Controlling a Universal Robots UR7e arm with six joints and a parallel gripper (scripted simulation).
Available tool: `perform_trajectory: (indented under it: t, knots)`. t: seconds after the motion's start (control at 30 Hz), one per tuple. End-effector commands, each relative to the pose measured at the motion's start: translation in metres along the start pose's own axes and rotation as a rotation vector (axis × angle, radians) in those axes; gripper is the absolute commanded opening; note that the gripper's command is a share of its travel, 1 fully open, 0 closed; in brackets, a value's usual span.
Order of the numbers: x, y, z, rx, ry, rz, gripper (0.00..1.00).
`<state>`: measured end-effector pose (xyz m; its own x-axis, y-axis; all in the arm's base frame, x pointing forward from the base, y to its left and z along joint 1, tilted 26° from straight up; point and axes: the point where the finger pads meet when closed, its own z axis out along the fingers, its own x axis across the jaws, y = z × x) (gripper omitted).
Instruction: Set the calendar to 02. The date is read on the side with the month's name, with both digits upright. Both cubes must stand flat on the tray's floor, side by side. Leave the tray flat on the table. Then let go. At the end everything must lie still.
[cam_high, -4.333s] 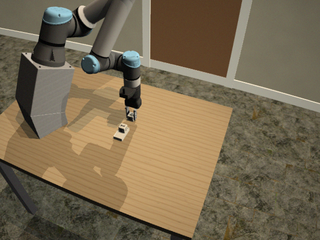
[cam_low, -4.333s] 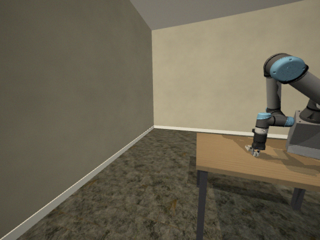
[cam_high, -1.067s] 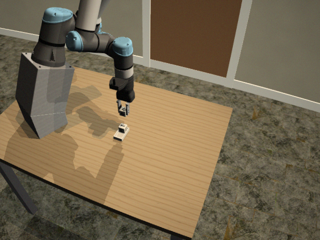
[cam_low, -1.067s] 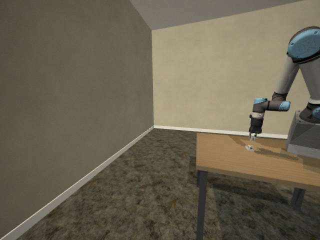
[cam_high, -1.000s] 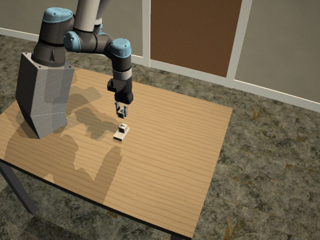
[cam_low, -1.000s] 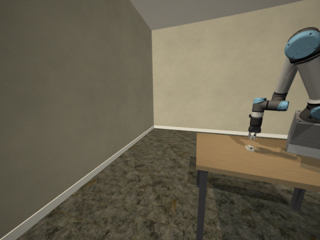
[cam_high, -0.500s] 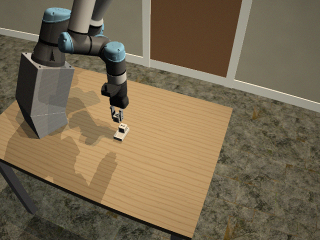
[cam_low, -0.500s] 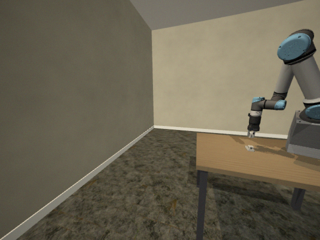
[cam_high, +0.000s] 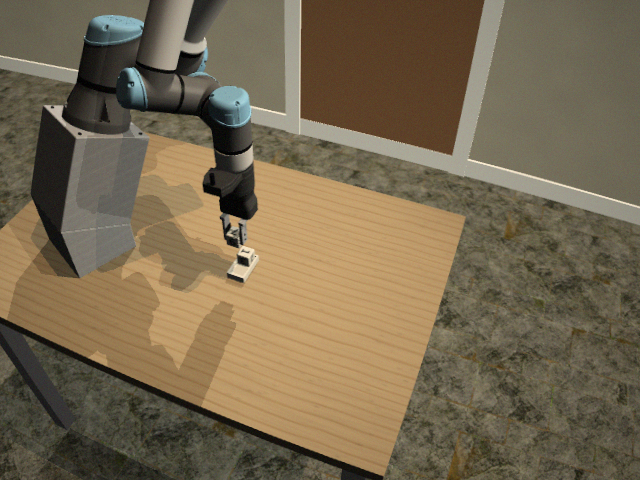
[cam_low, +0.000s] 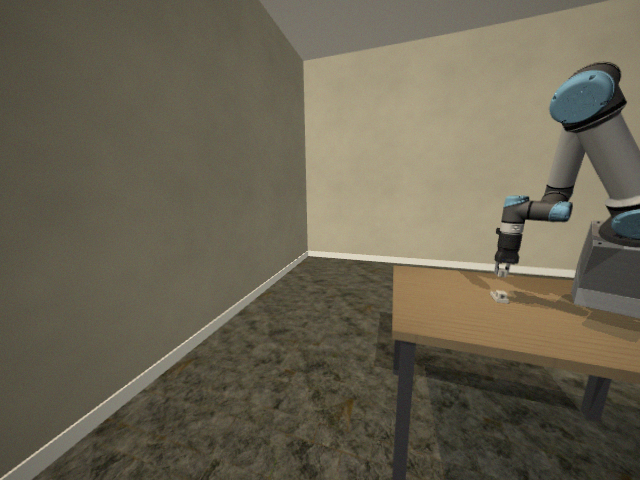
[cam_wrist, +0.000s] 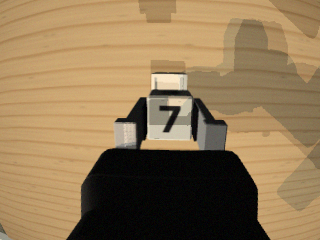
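Observation:
My gripper (cam_high: 235, 238) is shut on a white digit cube (cam_wrist: 170, 119) whose face towards the wrist camera reads 7. It holds the cube in the air just above the small white tray (cam_high: 241, 269). A second white cube (cam_high: 246, 254) stands in the far end of that tray. In the wrist view only a pale strip of the tray or its cube (cam_wrist: 168, 80) shows past the held cube; the rest is hidden. In the exterior view the gripper (cam_low: 501, 272) hangs over the tray (cam_low: 497, 299). The month's name can't be seen in any view.
The arm's grey base block (cam_high: 85, 191) stands at the middle of the wooden table's left edge. The table's edges lie well away from the tray.

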<state>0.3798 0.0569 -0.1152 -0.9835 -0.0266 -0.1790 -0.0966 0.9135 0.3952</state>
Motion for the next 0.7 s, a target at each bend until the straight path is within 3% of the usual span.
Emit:
perform_trajectory:
  t: [0.0,0.5,0.67]
  knots:
    - [0.000,0.000,0.009,0.000,0.000,0.000,0.60]
    - [0.000,0.000,0.048,0.000,0.000,0.000,0.60]
    - [0.000,0.000,0.054,0.000,0.000,0.000,0.60]
